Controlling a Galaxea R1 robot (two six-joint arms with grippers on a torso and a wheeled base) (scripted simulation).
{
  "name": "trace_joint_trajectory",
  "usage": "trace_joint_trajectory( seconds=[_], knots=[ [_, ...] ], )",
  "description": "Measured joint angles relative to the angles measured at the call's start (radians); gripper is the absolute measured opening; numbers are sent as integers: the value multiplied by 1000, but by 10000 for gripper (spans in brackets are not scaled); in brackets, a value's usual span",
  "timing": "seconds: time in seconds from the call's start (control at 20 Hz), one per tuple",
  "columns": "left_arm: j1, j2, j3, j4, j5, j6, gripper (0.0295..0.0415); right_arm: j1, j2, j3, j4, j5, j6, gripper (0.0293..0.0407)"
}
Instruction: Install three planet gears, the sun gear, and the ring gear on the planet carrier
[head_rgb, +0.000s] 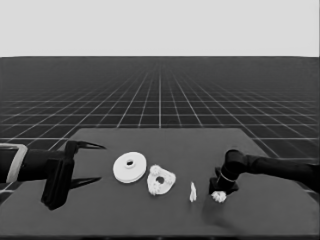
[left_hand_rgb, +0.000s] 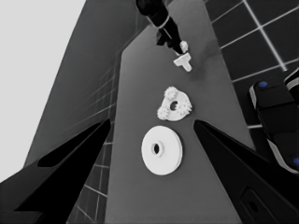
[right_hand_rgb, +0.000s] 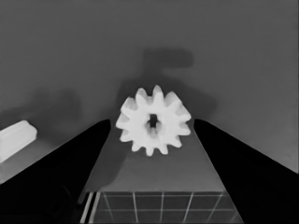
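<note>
My right gripper (right_hand_rgb: 152, 135) hangs over the last loose gear (right_hand_rgb: 153, 120) near the table's right end, fingers spread wide on either side, not touching it, ready to pinch it for the smaller round part (head_rgb: 161, 180), while my left gripper (head_rgb: 85, 162) waits open.

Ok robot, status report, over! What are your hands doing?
Right gripper open over last loose gear. Three gears on smaller round part. Left gripper parked, open. Thin white piece close by.
</note>
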Motion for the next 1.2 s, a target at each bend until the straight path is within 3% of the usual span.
trace_joint_trajectory(
  seconds=[0.1,0.15,0.5,0.55,0.65,1.0,1.05,1.1,1.2],
  knots=[
    [0,0,0,0,0,0,385,-1,0,-1,-1,0,0,314],
    [0,0,0,0,0,0,385,0,0,-1,-1,0,0,309],
    [0,0,0,0,0,0,385,0,0,-1,-1,1,0,309],
    [0,0,0,0,0,0,385,77,-31,71,72,-51,24,310],
    [0,0,0,0,0,0,385,179,-51,116,156,-92,40,309],
    [0,0,0,0,0,0,385,231,-55,126,204,-111,43,309],
    [0,0,0,0,0,0,385,246,146,38,201,-162,286,310],
    [0,0,0,0,0,0,385,254,414,-84,210,-176,365,310],
    [0,0,0,0,0,0,385,259,665,-336,220,-164,309,310]
  ],
)
